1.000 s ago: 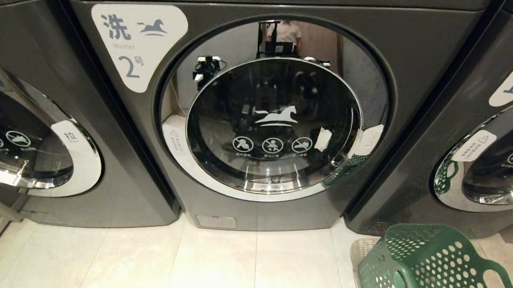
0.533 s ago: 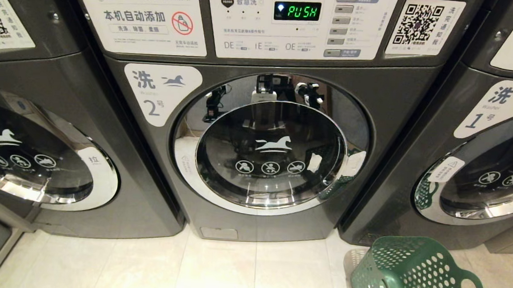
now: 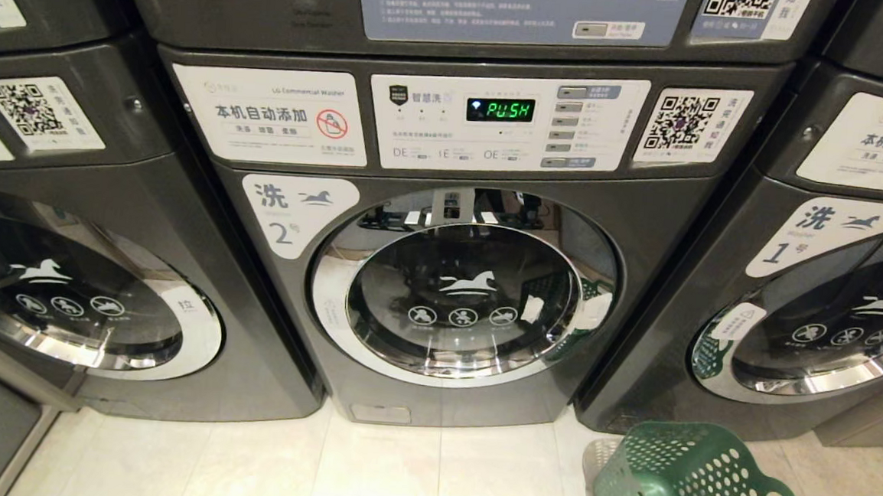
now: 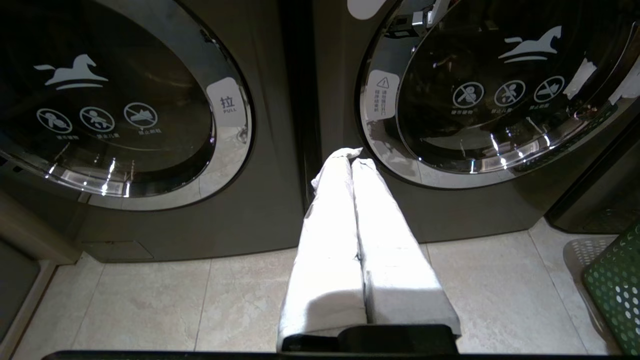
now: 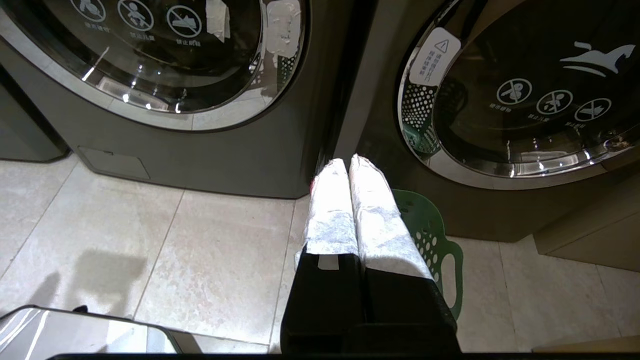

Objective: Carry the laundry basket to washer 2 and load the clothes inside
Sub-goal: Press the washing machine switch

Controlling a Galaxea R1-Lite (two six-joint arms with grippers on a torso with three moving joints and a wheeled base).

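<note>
Washer 2 [image 3: 463,295] stands straight ahead, dark grey, its round chrome-ringed door closed and its white "2" label [image 3: 298,212] at the upper left. The green laundry basket [image 3: 695,486] sits on the floor at the lower right, in front of the gap between washer 2 and washer 1. The clothes are out of view. Neither arm shows in the head view. My left gripper [image 4: 351,156] is shut and empty, pointing at the gap left of washer 2 [image 4: 500,95]. My right gripper [image 5: 348,162] is shut and empty, above the basket's rim and handle [image 5: 430,235].
Washer 1 [image 3: 814,301] stands to the right and an unnumbered like machine [image 3: 71,294] to the left, both closed. More machines are stacked above [image 3: 517,7]. Pale floor tiles [image 3: 397,468] lie before the washers. A pale perforated piece [image 3: 590,453] lies beside the basket.
The whole head view has slid downward as the camera rose: washer 2's control panel and the machine above it have come into view. Basket and washers have not moved.
</note>
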